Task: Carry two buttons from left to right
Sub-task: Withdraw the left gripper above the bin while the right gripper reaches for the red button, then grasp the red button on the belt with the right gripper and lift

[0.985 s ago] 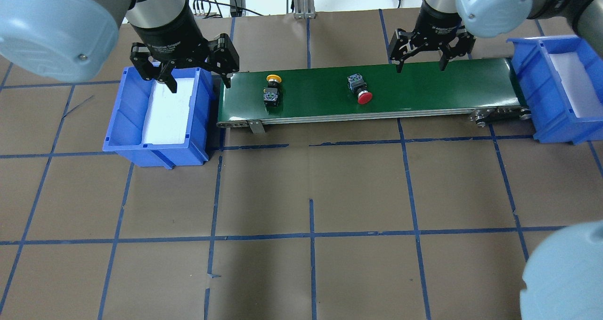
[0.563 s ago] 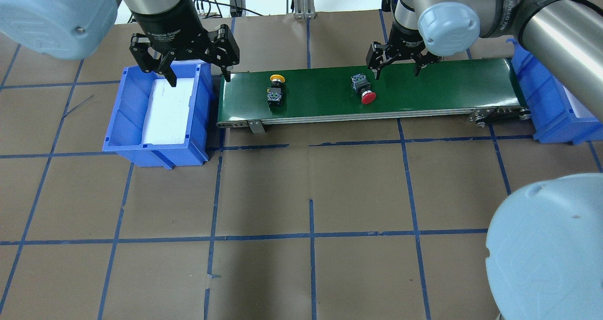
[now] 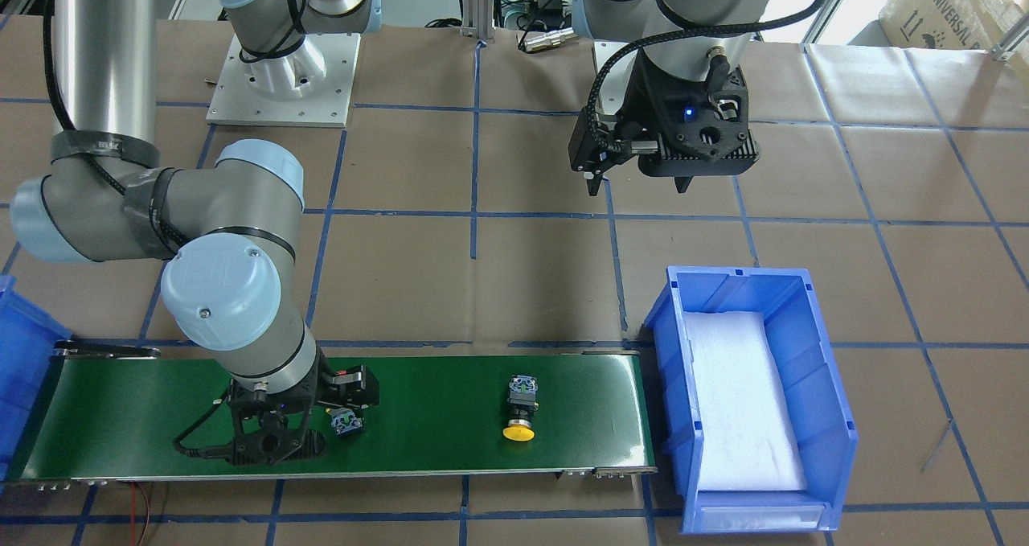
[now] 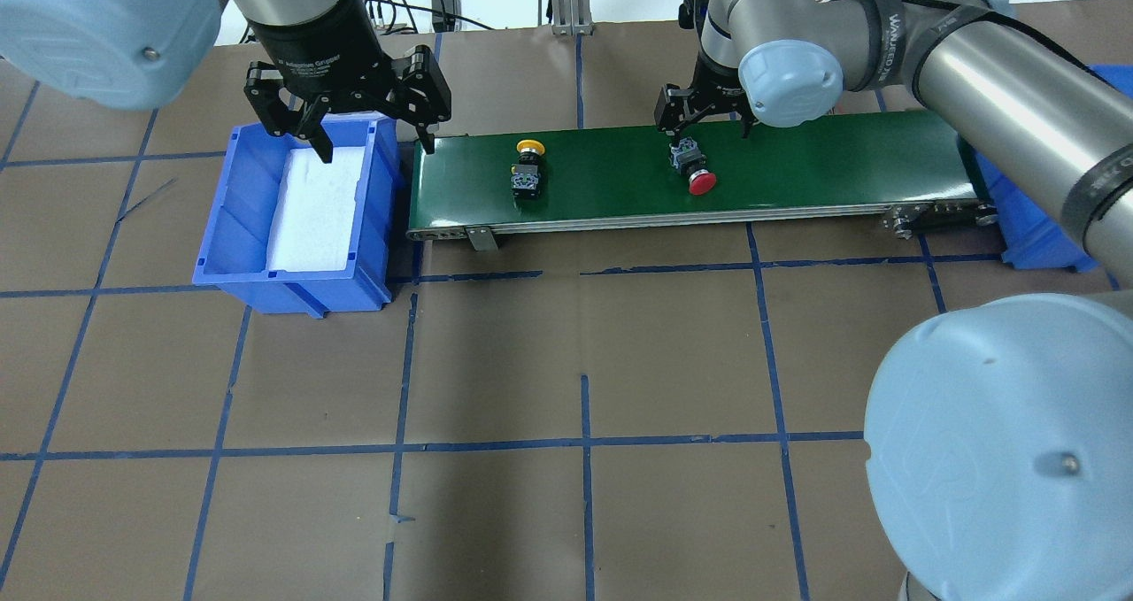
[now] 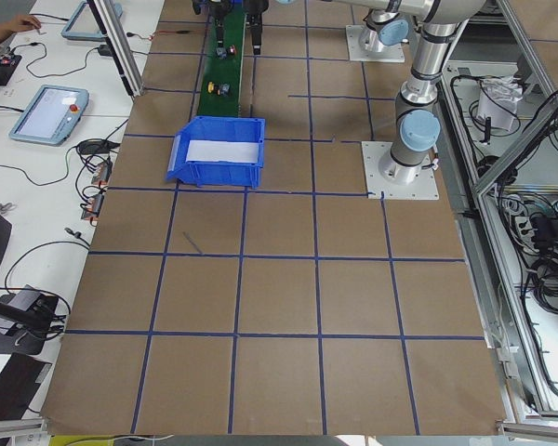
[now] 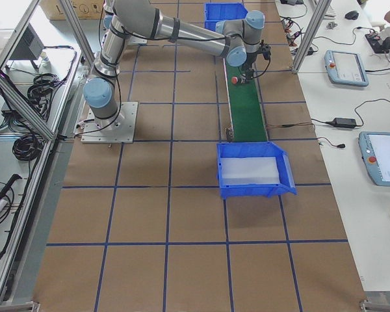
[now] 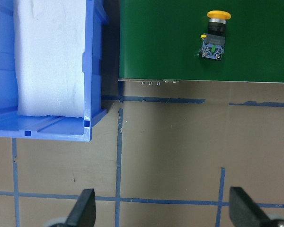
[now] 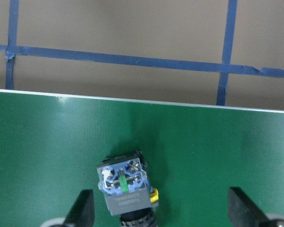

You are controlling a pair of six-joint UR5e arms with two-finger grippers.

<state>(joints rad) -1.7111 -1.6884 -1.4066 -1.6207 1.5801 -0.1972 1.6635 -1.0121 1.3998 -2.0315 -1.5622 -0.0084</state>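
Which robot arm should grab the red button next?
The right one. Its open right gripper hangs just over the red button on the green belt. The left gripper is far off, up by the blue bin.

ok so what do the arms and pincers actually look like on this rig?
Both arms: silver tubes, pale blue round joint caps. Left arm has a black braided cable looped at the wrist; right arm wears black bands. Left pincer and right pincer: black, two-finger, white lettering on the left's body.
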